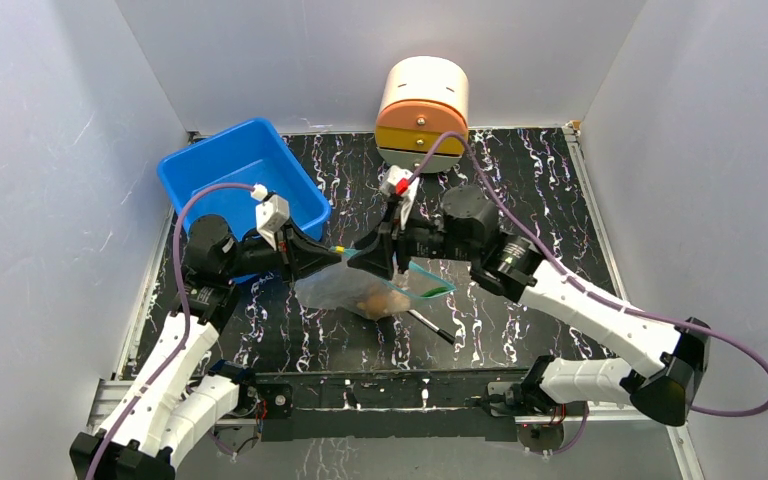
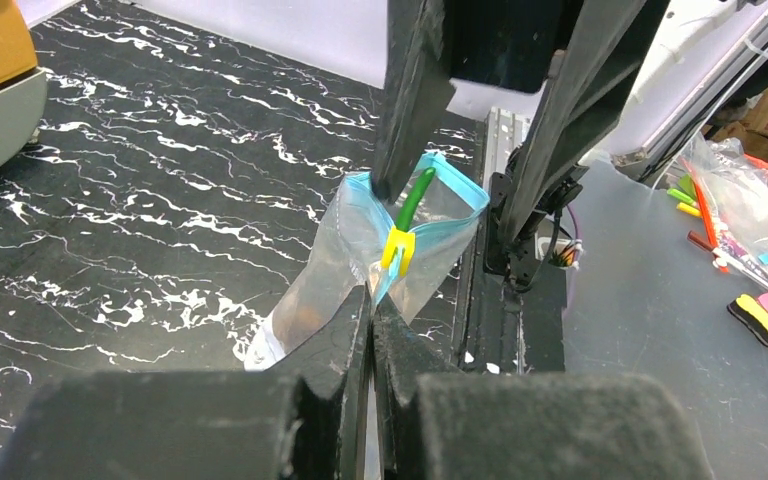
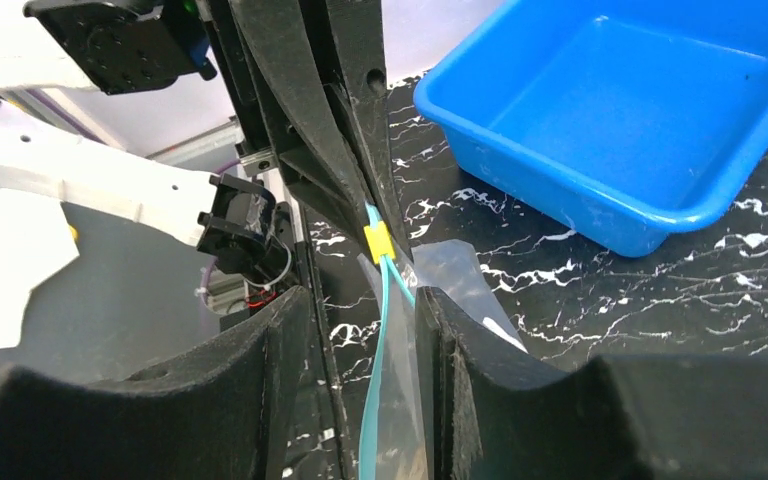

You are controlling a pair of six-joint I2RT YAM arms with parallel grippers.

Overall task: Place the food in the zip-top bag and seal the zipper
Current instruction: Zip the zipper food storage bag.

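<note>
A blue tray [image 1: 245,170] sits at the far left of a black marbled table [image 1: 550,190]. Just right of it, the left gripper [image 2: 371,325] has its fingers pressed together on the end of the zipper [image 2: 457,216]. This is the teal strip along the mouth of the zip-top bag [image 1: 345,288], and the pinch falls right beside a small yellow slider [image 2: 397,250]. The clear bag hangs mouth-up near the middle of the table, with its mouth standing open. Whether its bottom touches the surface cannot be told. Orange and tan food [image 1: 385,300] lies inside the bag's lower part. Near the left end of the bag's mouth, the right gripper [image 3: 360,350] is partly open. The teal strip passes through the gap between its fingers without being squeezed. A thin black pen [image 1: 430,326] lies on the table just near and right of the bag. At the far edge, right of centre, stands a round cream and orange container [image 1: 422,100].
</note>
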